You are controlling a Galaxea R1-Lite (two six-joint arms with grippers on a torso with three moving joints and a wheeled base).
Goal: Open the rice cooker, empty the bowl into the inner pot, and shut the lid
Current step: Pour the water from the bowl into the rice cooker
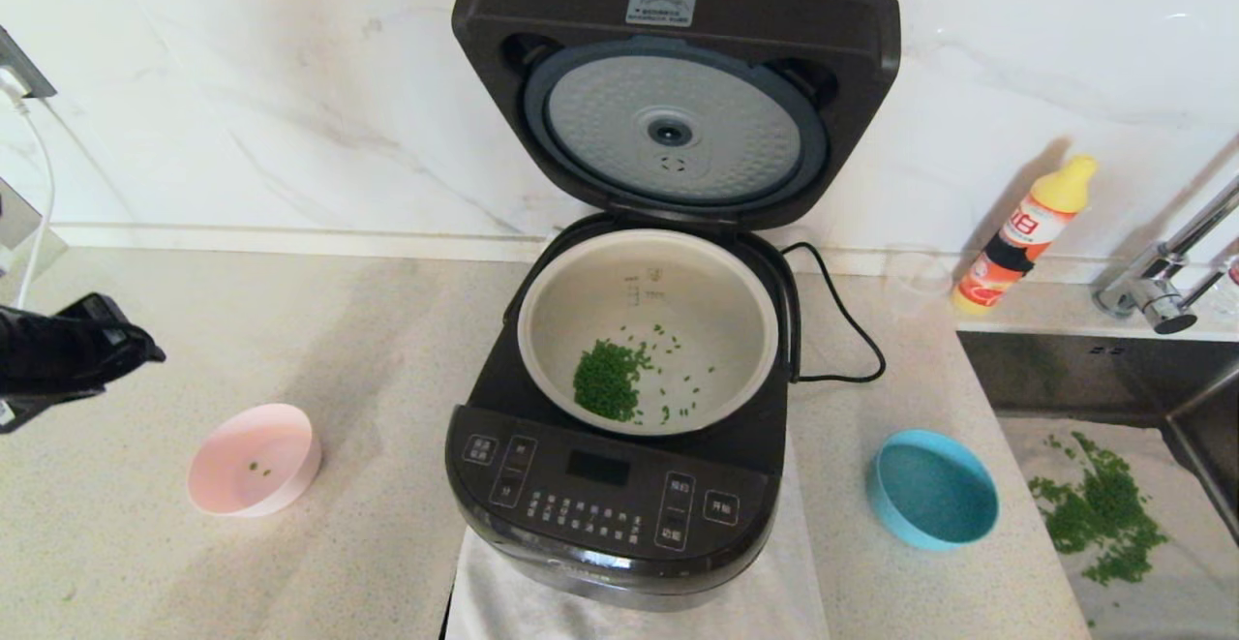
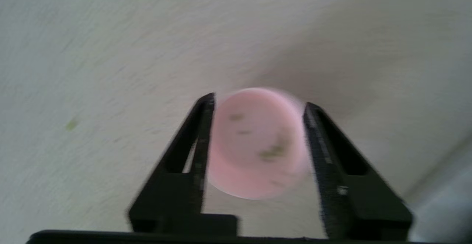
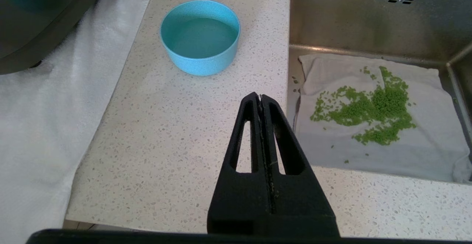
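Note:
The rice cooker (image 1: pixel 600 495) stands in the middle of the counter with its lid (image 1: pixel 503 20) raised upright, dimpled silver plate facing me. The off-white inner pot (image 1: pixel 649 282) holds a pile of green bits (image 1: pixel 608 379). A pink bowl (image 1: pixel 254 461) sits upright on the counter to the cooker's left, with only a few green bits in it. My left gripper (image 1: pixel 145 354) is open, above and to the left of that bowl; in the left wrist view (image 2: pixel 259 101) the bowl (image 2: pixel 254 144) shows between the fingers, not gripped. My right gripper (image 3: pixel 260 96) is shut and empty over the counter by the sink.
An empty blue bowl (image 1: pixel 934 490) stands right of the cooker, also in the right wrist view (image 3: pixel 201 37). A sink (image 1: pixel 1065 369) holds a cloth with green bits (image 1: pixel 1103 514). A yellow-capped bottle (image 1: pixel 1026 233), a faucet (image 1: pixel 1162 282), a power cord (image 1: pixel 842 330), a white towel (image 1: pixel 784 582) under the cooker.

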